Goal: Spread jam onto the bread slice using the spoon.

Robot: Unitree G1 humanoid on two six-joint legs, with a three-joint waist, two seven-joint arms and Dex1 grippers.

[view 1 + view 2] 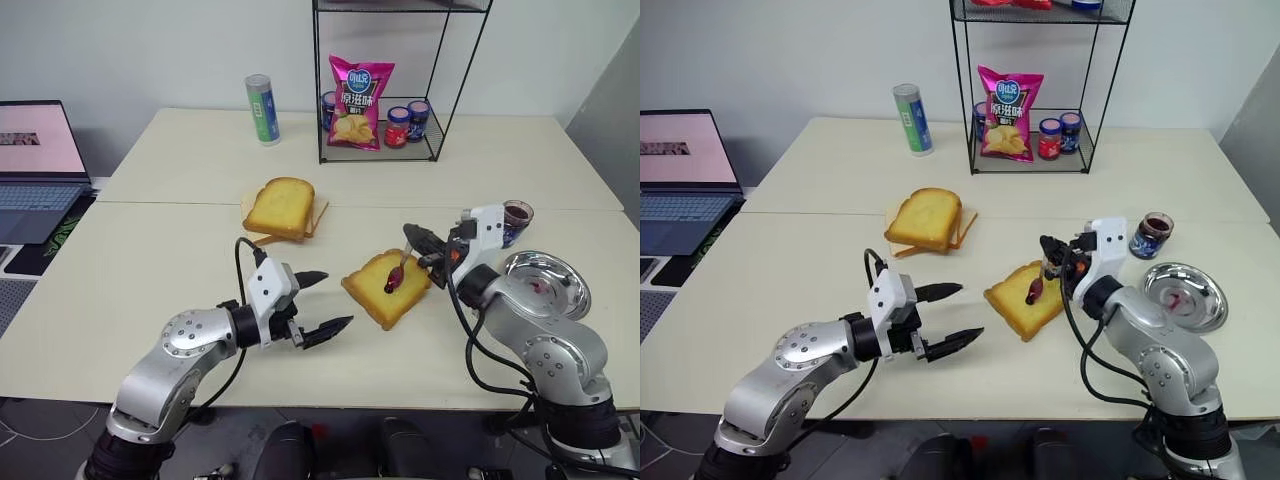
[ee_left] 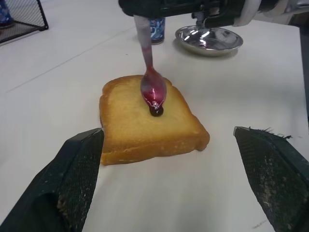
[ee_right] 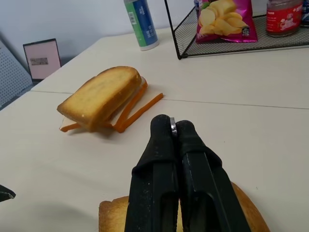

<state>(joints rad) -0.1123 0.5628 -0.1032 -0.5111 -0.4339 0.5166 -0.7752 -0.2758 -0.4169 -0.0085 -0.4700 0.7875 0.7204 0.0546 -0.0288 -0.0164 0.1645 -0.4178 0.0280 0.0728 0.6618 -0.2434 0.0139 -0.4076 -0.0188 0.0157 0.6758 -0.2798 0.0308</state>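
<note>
The bread slice (image 1: 386,288) lies flat on the table between my two arms. My right gripper (image 1: 412,236) is shut on the handle of the spoon (image 1: 399,269), which slants down so its jam-stained bowl (image 2: 153,92) touches the top of the slice, leaving a dark blob of jam there. The jam jar (image 1: 517,220) stands on the table just beyond my right arm. My left gripper (image 1: 326,300) hangs open just left of the slice, its fingers (image 2: 77,166) wide apart and holding nothing.
A pile of like toast slices (image 1: 281,209) lies further back. A round steel dish (image 1: 547,283) sits at the right. A wire rack (image 1: 385,130) with a crisp bag and lidded jars stands at the back, a green can (image 1: 263,110) beside it. A laptop (image 1: 35,160) is at far left.
</note>
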